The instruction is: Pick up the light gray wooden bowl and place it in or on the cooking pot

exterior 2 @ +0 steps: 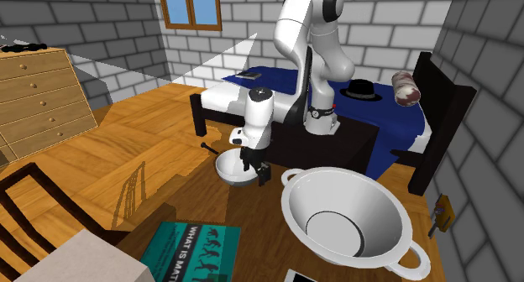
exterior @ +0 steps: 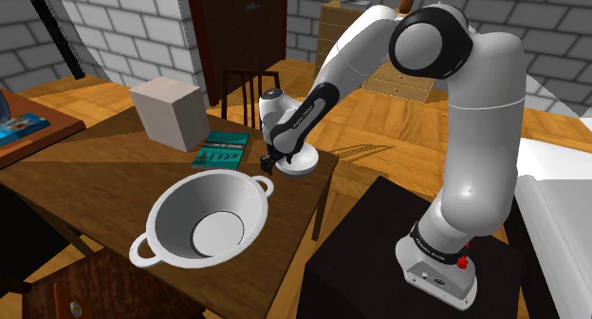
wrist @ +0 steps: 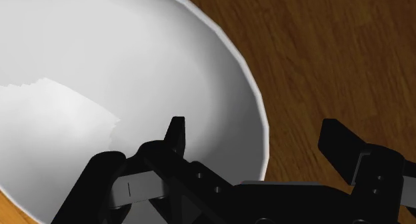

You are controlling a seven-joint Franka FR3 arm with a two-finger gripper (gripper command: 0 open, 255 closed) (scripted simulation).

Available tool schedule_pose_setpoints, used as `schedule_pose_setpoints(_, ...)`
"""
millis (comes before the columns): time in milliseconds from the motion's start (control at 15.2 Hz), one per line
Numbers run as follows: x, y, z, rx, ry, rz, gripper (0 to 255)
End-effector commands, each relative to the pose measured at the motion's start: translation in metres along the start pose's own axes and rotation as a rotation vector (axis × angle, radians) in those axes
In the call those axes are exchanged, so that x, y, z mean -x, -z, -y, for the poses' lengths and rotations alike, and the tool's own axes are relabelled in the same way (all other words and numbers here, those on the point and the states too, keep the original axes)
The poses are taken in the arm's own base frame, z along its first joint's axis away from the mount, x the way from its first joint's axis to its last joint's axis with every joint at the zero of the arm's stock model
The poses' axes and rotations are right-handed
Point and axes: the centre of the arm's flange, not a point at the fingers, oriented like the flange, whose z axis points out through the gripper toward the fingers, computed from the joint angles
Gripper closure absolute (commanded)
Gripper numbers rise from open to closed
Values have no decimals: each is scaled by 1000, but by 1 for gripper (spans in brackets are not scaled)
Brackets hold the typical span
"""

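Note:
A pale grey-white bowl (exterior: 304,163) (exterior 2: 230,168) sits near the wooden table's edge closest to the stand. My black gripper (exterior: 272,160) (exterior 2: 257,169) (wrist: 255,129) is down at the bowl's rim and stands open. One finger (wrist: 176,131) is inside the bowl and the other finger (wrist: 335,137) is outside over the table; neither visibly presses the wall. The cooking pot (exterior: 175,213) (exterior 2: 312,206), large, white and two-handled, stands upright on the table a short way from the bowl.
A white box (exterior: 169,113) and a teal book (exterior: 221,149) (exterior 2: 193,251) lie further along the table (exterior: 95,175). A dark chair (exterior: 249,84) stands behind it. The black stand (exterior: 379,232) is beside the table edge, and a bed (exterior 2: 382,112) is behind it.

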Motion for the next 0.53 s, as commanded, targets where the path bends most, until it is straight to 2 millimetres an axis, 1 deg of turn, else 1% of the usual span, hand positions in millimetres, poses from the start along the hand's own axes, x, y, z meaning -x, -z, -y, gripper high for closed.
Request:
schedule_pose_setpoints(0, 0, 0, 0, 0, 0, 0, 0)
schedule_pose_setpoints(132, 0, 0, 0, 0, 0, 0, 0)
schedule_pose_setpoints(198, 0, 0, 0, 0, 0, 0, 255)
schedule_pose_setpoints(462, 0, 0, 0, 0, 0, 0, 255)
